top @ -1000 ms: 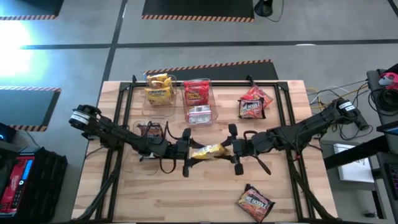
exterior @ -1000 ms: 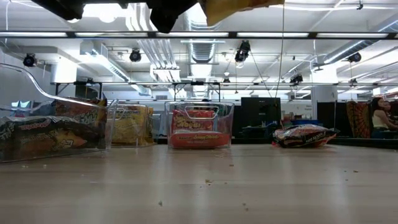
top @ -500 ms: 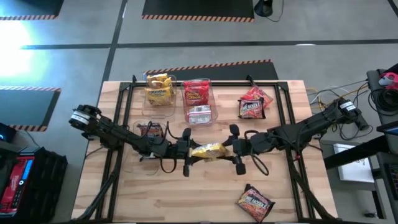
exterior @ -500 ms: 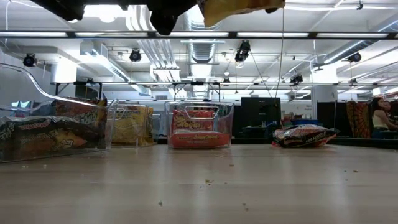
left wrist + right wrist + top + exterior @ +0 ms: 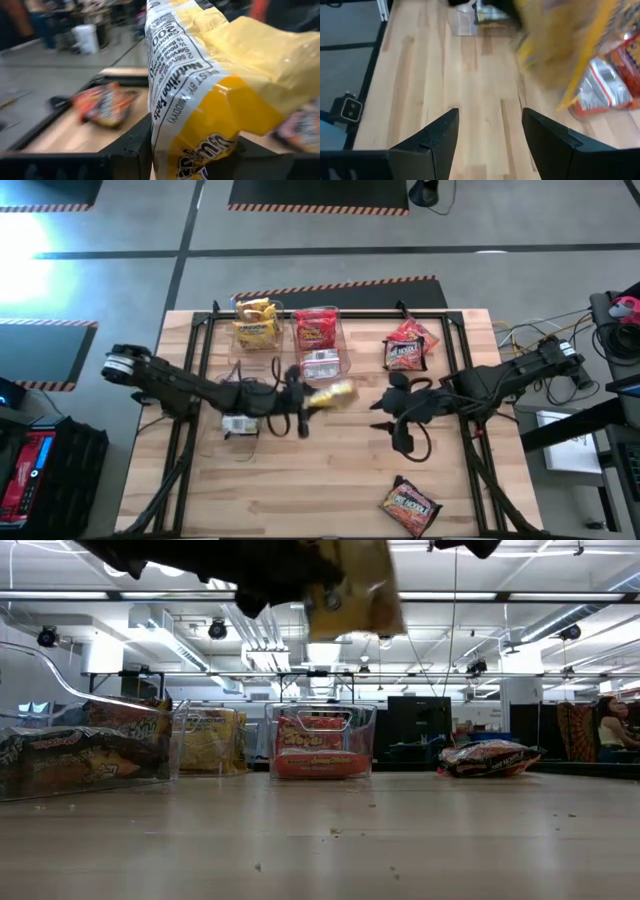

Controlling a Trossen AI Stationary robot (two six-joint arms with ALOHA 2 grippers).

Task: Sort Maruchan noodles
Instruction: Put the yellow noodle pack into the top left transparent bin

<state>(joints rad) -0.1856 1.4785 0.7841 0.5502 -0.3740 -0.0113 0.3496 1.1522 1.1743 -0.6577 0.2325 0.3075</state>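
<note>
Item: yellow crinkly plastic noodle packet (image 5: 333, 393), pinched in my left end effector (image 5: 305, 402), held clear above the wooden tabletop (image 5: 330, 480), near the clear plastic bin of red packets (image 5: 320, 340). My right end effector (image 5: 385, 415): fingers spread, empty, beside it.

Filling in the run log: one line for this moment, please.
left gripper: shut on yellow packet, lifted | right gripper: open, empty | yellow bin: not reached

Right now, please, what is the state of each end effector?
Left end effector: closed on the yellow noodle packet, held above the table.
Right end effector: open, holding nothing.
</note>
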